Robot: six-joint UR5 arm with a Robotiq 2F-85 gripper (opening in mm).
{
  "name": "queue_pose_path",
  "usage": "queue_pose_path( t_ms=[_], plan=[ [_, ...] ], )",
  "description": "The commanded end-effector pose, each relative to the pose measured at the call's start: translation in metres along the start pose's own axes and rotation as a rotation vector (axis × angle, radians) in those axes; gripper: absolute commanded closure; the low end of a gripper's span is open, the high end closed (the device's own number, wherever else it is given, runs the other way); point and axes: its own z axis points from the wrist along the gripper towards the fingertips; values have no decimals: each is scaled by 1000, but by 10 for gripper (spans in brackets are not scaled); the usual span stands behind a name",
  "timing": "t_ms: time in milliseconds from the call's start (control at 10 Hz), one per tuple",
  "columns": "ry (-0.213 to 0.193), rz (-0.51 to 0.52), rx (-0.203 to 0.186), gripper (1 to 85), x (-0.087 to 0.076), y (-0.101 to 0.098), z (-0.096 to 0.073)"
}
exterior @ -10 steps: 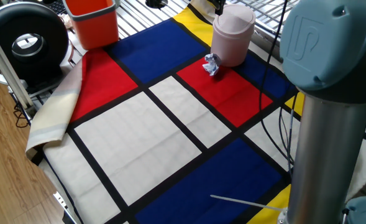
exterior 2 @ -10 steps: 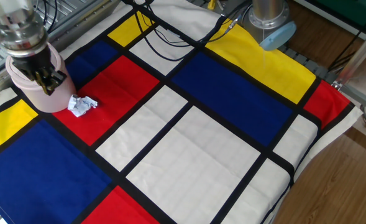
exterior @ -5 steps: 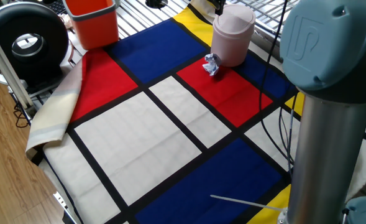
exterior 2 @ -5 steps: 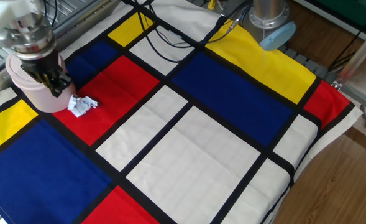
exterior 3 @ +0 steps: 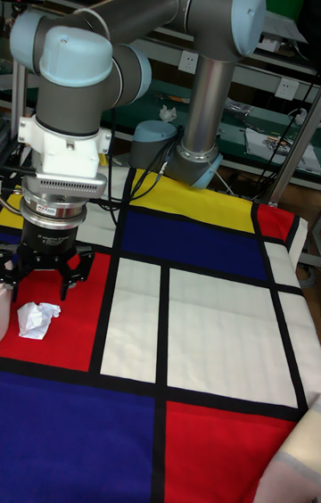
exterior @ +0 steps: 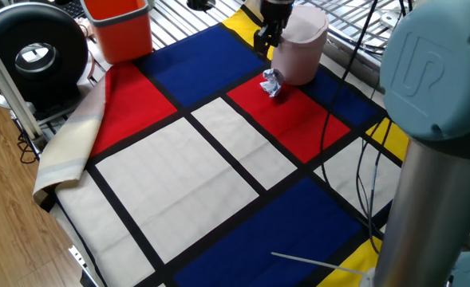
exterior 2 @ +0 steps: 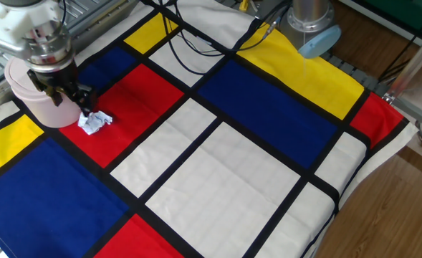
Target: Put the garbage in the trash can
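Note:
The garbage is a small crumpled white-grey paper wad lying on a red square of the cloth, right beside the foot of the trash can. The trash can is pale pink, cylindrical, with a rounded lid. My gripper hangs open just above and behind the garbage, close against the trash can's side, with nothing between its fingers. In the tall fixed view the gripper stands spread over the garbage. The gripper shows dark beside the bin, above the garbage.
An orange square-sided bin stands at a far corner of the checked cloth, next to a black round device. Black cables trail over the yellow and white squares toward the arm's base. The cloth droops over the table edge.
The gripper has moved slightly sideways and down toward the garbage. The garbage and trash can have not moved.

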Motion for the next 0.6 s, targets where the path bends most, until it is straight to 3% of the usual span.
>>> queue_pose_path(
  t_ms=[0,500],
  plan=[
    [-16,16,-5,7,1,6,9],
    [-28,16,10,7,0,7,23]
  ],
)
